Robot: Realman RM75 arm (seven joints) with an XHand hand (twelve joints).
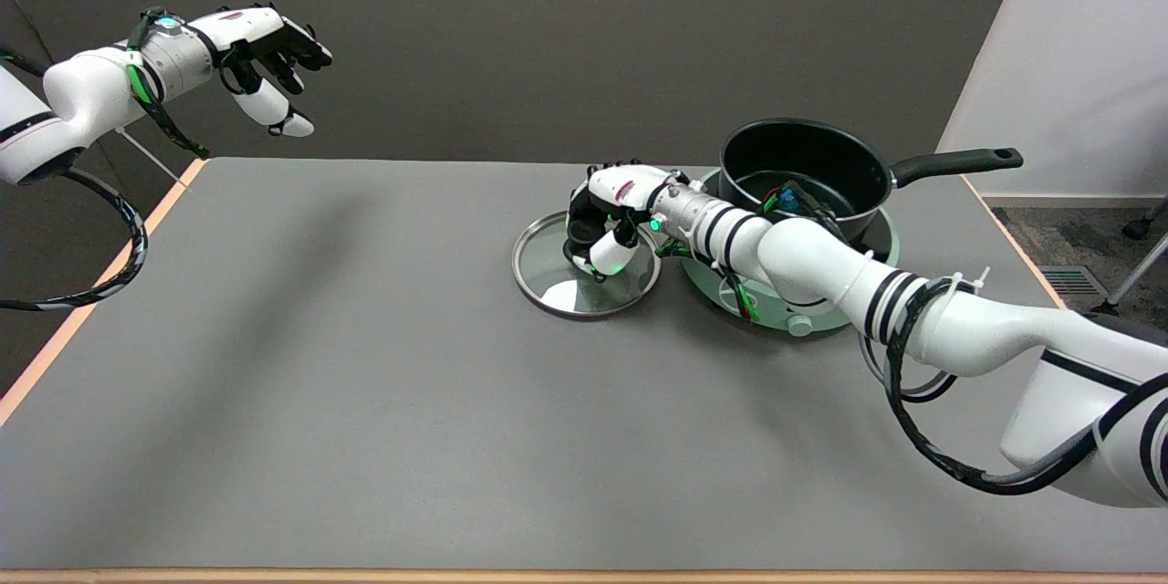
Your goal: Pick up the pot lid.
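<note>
The pot lid (pixel 561 278), round glass with a metal rim, lies flat on the grey table (pixel 365 401), directly under the right hand (pixel 607 219). The hand hangs over the lid's centre with its fingers curled downward around where the knob should be; the knob itself is hidden, so whether the fingers actually grip it cannot be told. Just behind the hand's wrist, toward the arm, a black saucepan (pixel 803 169) stands on a pale green round base (pixel 821 315), its long handle pointing away from the hand. The base's edge sits just beside the lid's rim.
</note>
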